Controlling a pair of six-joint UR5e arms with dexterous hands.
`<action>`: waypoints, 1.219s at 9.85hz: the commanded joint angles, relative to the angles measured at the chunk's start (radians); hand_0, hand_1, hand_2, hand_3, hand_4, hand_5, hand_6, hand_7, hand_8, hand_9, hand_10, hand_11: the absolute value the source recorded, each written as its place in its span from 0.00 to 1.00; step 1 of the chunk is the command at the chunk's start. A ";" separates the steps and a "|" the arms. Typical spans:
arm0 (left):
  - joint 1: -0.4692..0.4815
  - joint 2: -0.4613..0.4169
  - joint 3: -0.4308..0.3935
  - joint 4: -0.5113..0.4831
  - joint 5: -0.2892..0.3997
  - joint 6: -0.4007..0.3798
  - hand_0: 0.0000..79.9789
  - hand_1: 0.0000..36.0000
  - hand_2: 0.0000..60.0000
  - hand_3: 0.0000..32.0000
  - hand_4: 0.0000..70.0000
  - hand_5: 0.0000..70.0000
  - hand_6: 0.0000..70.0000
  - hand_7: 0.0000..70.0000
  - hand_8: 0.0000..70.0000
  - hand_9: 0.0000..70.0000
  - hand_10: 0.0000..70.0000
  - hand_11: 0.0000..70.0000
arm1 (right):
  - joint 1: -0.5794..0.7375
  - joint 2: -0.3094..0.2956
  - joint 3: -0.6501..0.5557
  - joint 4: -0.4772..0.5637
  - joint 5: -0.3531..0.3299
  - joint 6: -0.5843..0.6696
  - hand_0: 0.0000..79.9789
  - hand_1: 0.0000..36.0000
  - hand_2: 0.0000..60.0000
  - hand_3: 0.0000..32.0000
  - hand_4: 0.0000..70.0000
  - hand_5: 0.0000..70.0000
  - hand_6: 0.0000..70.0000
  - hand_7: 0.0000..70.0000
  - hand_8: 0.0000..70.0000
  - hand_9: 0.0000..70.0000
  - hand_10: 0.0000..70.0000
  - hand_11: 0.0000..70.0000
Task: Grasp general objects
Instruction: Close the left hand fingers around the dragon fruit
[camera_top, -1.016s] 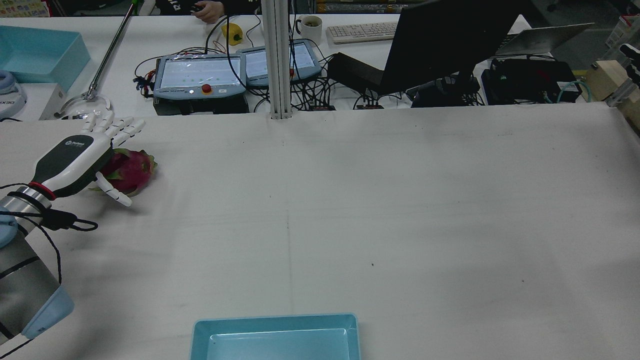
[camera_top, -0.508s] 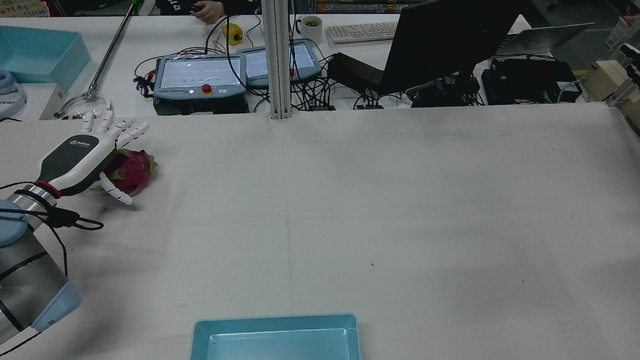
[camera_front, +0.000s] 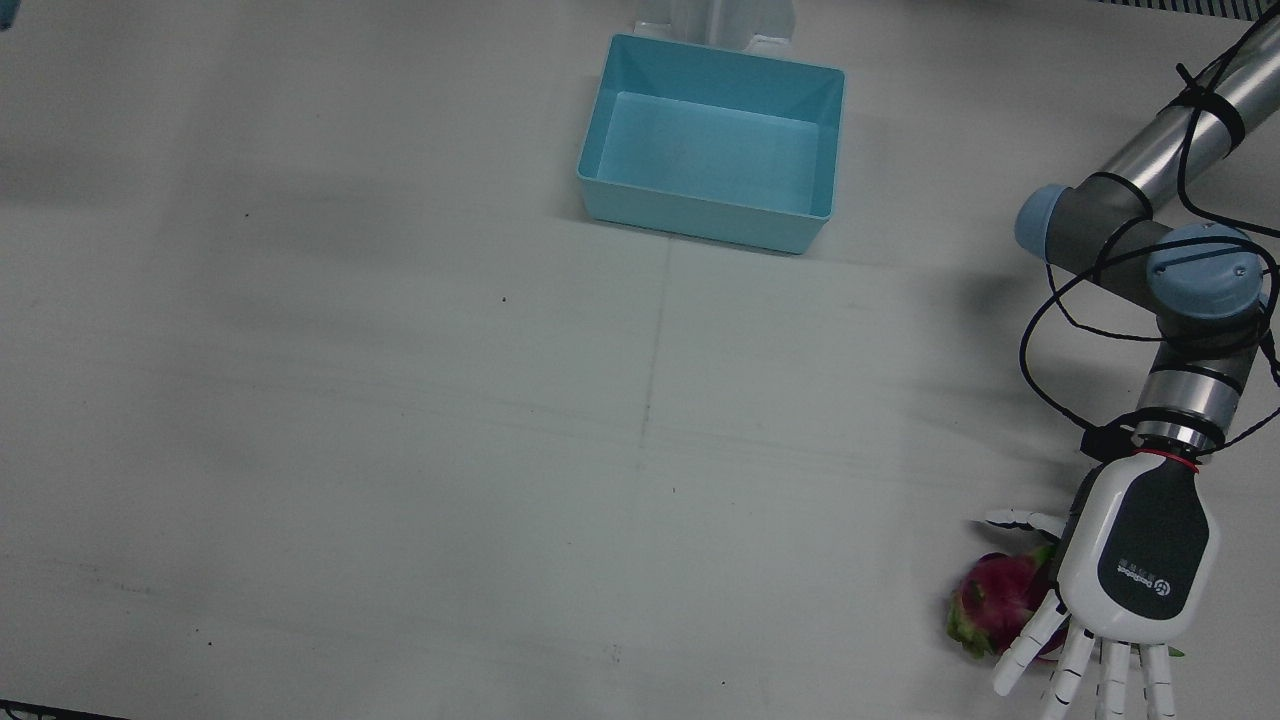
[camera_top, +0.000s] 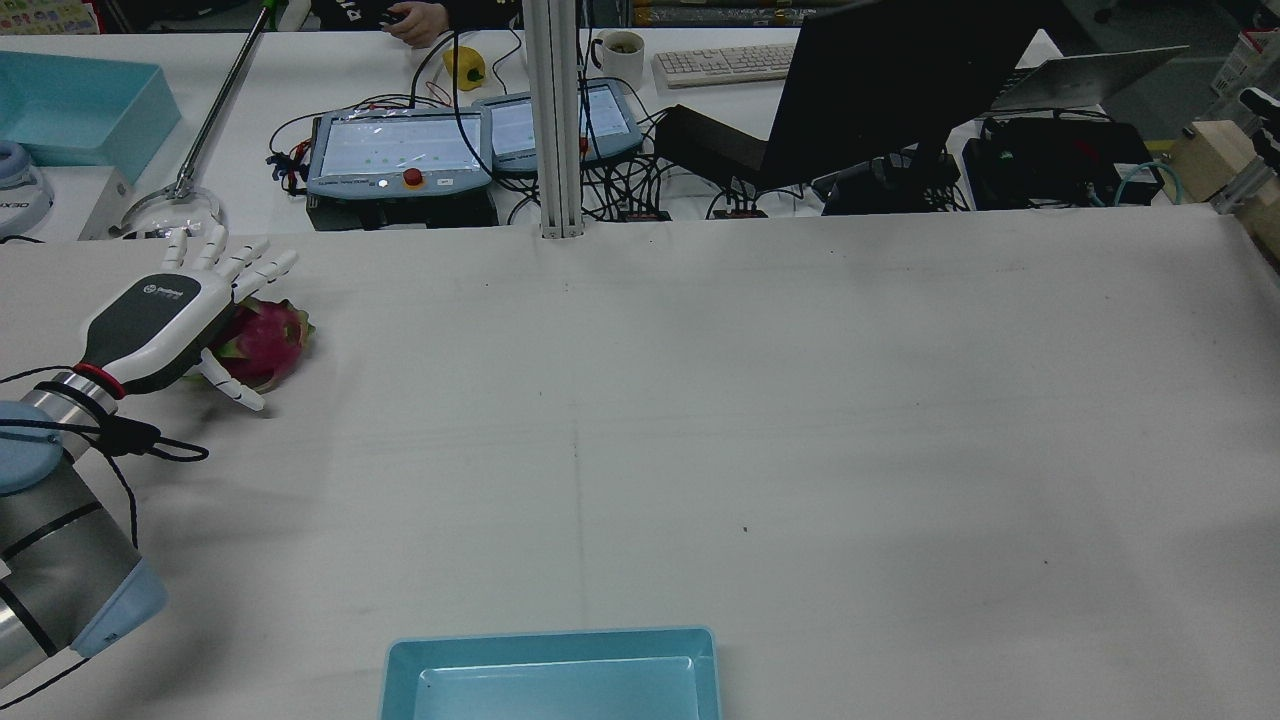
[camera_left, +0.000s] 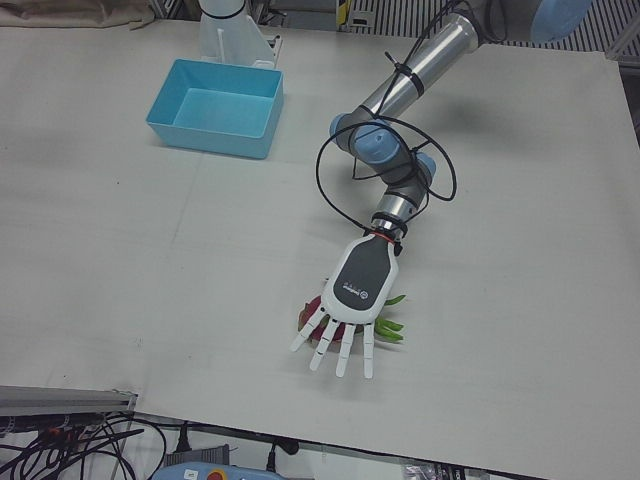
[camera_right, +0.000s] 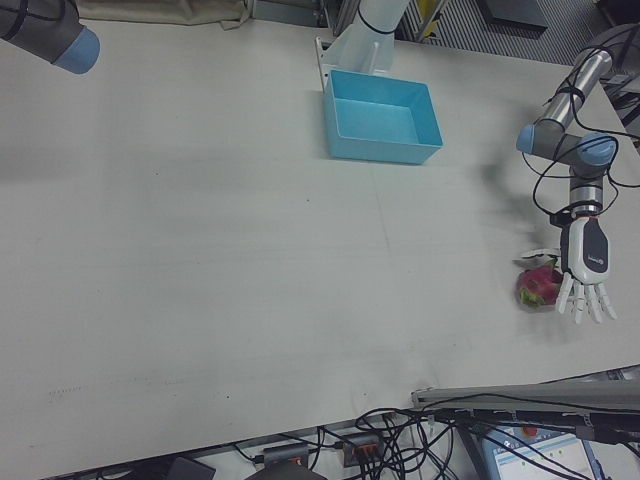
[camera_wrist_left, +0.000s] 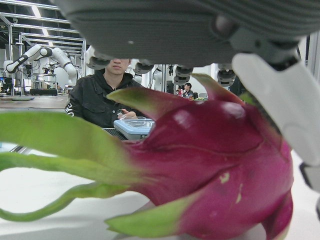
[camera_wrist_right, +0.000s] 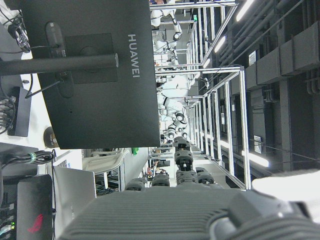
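Observation:
A pink dragon fruit (camera_top: 262, 340) with green scales lies on the white table near the far left edge, and also shows in the front view (camera_front: 995, 595) and the left-front view (camera_left: 308, 312). My left hand (camera_top: 160, 310) hovers over it, palm down, fingers (camera_front: 1070, 670) spread straight past the fruit, thumb out to the side; it holds nothing. In the left hand view the fruit (camera_wrist_left: 210, 165) fills the picture just under the palm. Of my right hand, only a part of its body (camera_wrist_right: 190, 215) shows in its own view, raised off the table.
A light blue bin (camera_front: 700, 215) stands at the robot's side of the table, in the middle. Screens, cables and a monitor (camera_top: 890, 90) sit beyond the far table edge. The right arm's elbow (camera_right: 45, 30) is at the right-front view's top left.
My left hand has slid a little forward over the dragon fruit and its arm has shifted slightly. The fingers stay spread. The fruit has not moved.

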 joint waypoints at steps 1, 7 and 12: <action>-0.001 -0.008 0.041 -0.034 0.000 0.002 0.56 0.33 0.25 0.35 0.00 0.02 0.01 0.24 0.03 0.03 0.00 0.00 | 0.000 0.000 0.000 0.000 0.000 0.000 0.00 0.00 0.00 0.00 0.00 0.00 0.00 0.00 0.00 0.00 0.00 0.00; -0.003 -0.028 0.096 -0.080 -0.005 0.033 0.59 0.29 0.52 0.00 1.00 0.46 0.68 1.00 0.39 0.58 0.25 0.36 | 0.000 0.000 0.000 0.000 0.000 0.000 0.00 0.00 0.00 0.00 0.00 0.00 0.00 0.00 0.00 0.00 0.00 0.00; -0.017 -0.030 0.081 -0.068 0.002 0.001 0.57 0.05 0.46 0.00 1.00 0.71 1.00 1.00 0.71 0.95 1.00 1.00 | 0.000 0.000 0.000 0.000 0.000 0.000 0.00 0.00 0.00 0.00 0.00 0.00 0.00 0.00 0.00 0.00 0.00 0.00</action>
